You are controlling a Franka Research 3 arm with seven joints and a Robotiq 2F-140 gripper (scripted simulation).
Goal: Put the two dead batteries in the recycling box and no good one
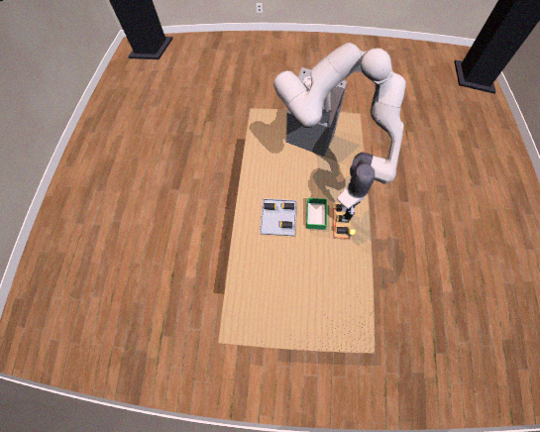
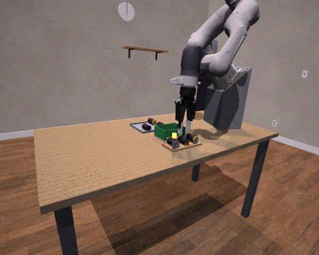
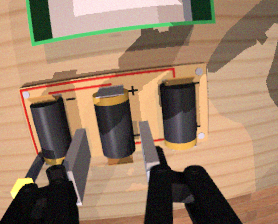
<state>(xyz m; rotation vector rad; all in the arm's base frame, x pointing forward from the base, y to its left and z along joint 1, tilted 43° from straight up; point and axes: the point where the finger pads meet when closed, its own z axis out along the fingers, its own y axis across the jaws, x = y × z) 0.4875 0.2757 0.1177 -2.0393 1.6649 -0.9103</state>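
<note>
The wooden table point(image 1: 299, 297) point(image 2: 106, 155) point(image 3: 5, 125) carries the whole work area. My arm point(image 1: 388, 99) point(image 2: 238, 29) reaches over one short end of it, wrist downward. The grey tray point(image 1: 271, 229) point(image 2: 140, 128) lies flat and bears three batteries. The green recycling box point(image 1: 317, 228) point(image 2: 163, 132) point(image 3: 120, 33) stands upright between the tray and the battery holder point(image 1: 341, 237) point(image 2: 195, 144) point(image 3: 147, 110), near both. My gripper point(image 1: 347, 219) point(image 2: 184, 132) point(image 3: 114, 139) is positioned at the holder, fingers apart with nothing clamped; in the wrist view they appear on either side of the middle battery point(image 1: 341, 218) point(image 2: 183, 140) point(image 3: 115, 125). That battery lies in the holder, gold end toward the box. The battery beside the bulb point(image 1: 342, 230) point(image 2: 172, 141) point(image 3: 51, 127) and the battery at the opposite end point(image 1: 339, 207) point(image 2: 192, 138) point(image 3: 180, 112) also lie in the holder, gold ends away from the box. All six batteries are therefore outside the box; I cannot tell which two are dead. The small bulb point(image 1: 352, 232) point(image 2: 174, 135) point(image 3: 20, 185) at the holder's end shows bright yellow.
</note>
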